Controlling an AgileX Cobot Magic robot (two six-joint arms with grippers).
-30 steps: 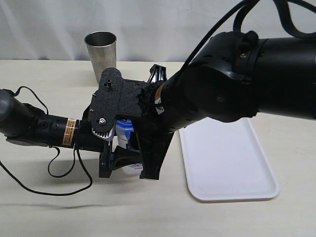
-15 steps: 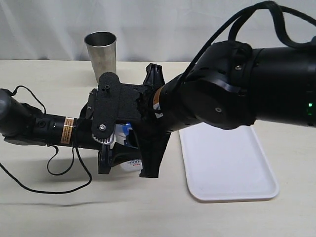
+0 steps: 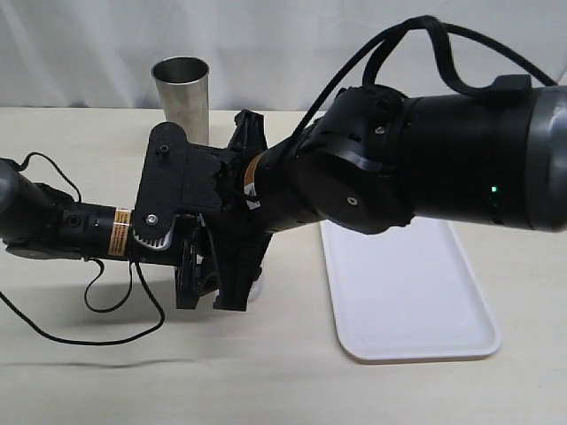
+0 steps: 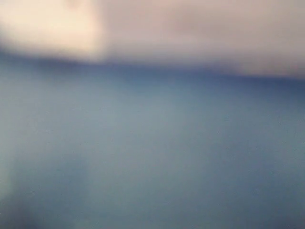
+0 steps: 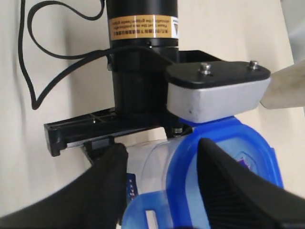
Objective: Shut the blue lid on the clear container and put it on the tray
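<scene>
Pale tabletop (image 3: 106, 381) before a white curtain (image 3: 292, 44). At nine o'clock lies the left arm (image 3: 53, 226), with a black cable (image 3: 106, 336) looped on the table beneath it. A steel cup (image 3: 181, 93) stands upright at eleven o'clock, near the curtain. The left gripper (image 3: 189, 279) sits at the centre, overlapped by the right gripper (image 5: 161, 145), whose right arm (image 3: 425, 150) comes from three o'clock. The clear container (image 5: 150, 164) and blue lid (image 5: 188, 157) lie between both grippers, hidden in the exterior view. In the right wrist view the lid is against the container. The right gripper's fingers (image 5: 233, 191) stand apart, one just beside the container, one across the lid; whether they press cannot be told. Nor can the left gripper's hold: its wrist view is a blue blur. The tray (image 3: 407, 292) lies flat at four o'clock, well apart.
</scene>
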